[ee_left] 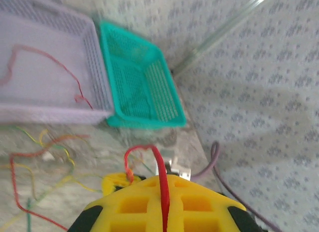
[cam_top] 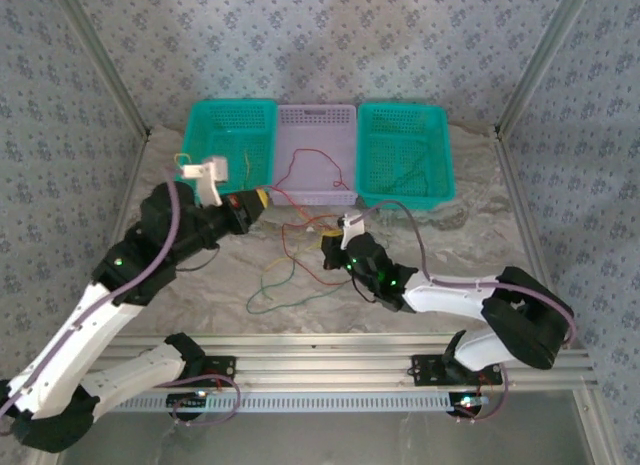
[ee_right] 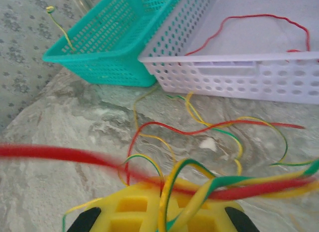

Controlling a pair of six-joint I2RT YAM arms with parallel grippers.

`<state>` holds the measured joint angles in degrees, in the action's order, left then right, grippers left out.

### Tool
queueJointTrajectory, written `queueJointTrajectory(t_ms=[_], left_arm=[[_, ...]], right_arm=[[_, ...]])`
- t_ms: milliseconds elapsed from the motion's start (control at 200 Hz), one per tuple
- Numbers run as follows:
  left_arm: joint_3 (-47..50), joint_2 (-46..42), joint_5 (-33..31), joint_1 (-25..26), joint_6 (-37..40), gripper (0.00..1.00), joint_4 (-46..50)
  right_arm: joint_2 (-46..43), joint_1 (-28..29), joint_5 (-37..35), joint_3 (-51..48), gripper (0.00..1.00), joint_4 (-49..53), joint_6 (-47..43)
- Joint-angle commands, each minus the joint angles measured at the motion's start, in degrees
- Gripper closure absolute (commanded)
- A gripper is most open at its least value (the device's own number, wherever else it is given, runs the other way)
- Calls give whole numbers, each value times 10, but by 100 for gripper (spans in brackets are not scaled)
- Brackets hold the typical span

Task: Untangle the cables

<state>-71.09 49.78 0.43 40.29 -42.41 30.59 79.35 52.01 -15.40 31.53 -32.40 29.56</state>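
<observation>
On the table, cables pinched in left pincer, right pincer

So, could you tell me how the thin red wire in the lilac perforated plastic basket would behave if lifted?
The thin red wire probably flops limply, since it lies in loose curves inside the lilac perforated plastic basket. It looks very light, being far thinner than the basket's holes.

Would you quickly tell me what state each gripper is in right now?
Left gripper: closed on a red cable.
Right gripper: closed on a cable bundle.
</observation>
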Motion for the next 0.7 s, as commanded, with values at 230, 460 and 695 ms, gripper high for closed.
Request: queueJointTrajectory(t_ms=[230,460,695], left_arm=[[-141,-10,-159,3,143,100,117],[-192,42,-156,3,183,100,88],[-229,188,-212,-5,243,100,55]], right_arm=[[-129,-158,60,-108,100,95,69],[-187,-193,94,-103,100,136,41],[-249,-187,116,-105,100,157,43]])
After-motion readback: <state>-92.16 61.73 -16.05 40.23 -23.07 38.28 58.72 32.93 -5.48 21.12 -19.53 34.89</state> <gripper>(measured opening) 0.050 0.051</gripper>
